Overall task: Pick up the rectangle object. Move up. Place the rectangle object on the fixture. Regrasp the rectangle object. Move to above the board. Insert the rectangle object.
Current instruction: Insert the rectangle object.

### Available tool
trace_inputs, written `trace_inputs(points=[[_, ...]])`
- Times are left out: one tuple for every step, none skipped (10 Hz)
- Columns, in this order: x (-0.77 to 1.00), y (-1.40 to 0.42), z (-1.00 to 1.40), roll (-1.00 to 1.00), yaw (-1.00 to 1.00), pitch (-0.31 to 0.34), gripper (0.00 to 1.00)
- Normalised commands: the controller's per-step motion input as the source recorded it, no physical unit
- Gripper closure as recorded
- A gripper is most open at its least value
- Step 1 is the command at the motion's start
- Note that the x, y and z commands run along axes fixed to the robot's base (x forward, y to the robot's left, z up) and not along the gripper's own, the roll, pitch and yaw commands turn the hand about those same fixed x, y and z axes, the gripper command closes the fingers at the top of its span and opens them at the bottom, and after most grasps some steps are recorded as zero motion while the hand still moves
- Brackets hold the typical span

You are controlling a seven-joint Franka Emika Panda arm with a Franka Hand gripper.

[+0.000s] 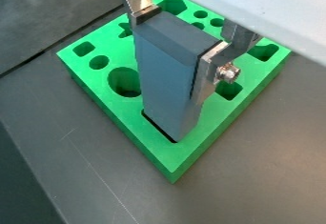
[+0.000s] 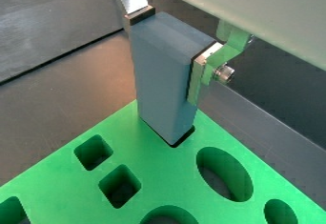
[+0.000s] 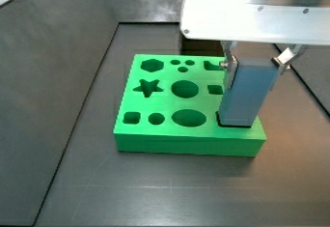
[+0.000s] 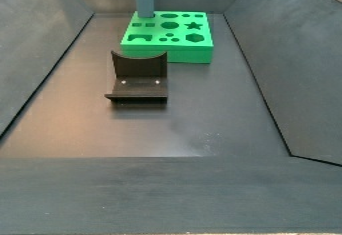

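On board (image 3: 154,110), rectangle object (image 3: 245,91) between tool (image 1: 178,39) fingers.

A lab test cell: dark walled enclosure (image 4: 54,79), fixture (image 4: 138,76), gripper (image 1: 178,39).

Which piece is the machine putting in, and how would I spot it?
Find the bright green board full of shaped holes. At one corner a tall blue-grey rectangle object stands upright in a hole, clamped by the end effector. It is the only piece standing above the board.
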Motion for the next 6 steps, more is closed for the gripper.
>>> trace_inputs(points=[[0.0,0.0,-0.19,0.05,0.0,-0.003,1.0],[-0.03,0.0,-0.29,0.05,0.0,-0.026,1.0],[-0.07,0.0,-0.18,0.01,-0.08,0.0,1.0],[-0.09,0.0,-0.14,0.0,-0.09,-0.003,1.0],[-0.12,0.0,-0.08,0.0,-0.1,-0.007,1.0],[-0.09,0.0,-0.09,0.0,-0.09,-0.019,1.0]])
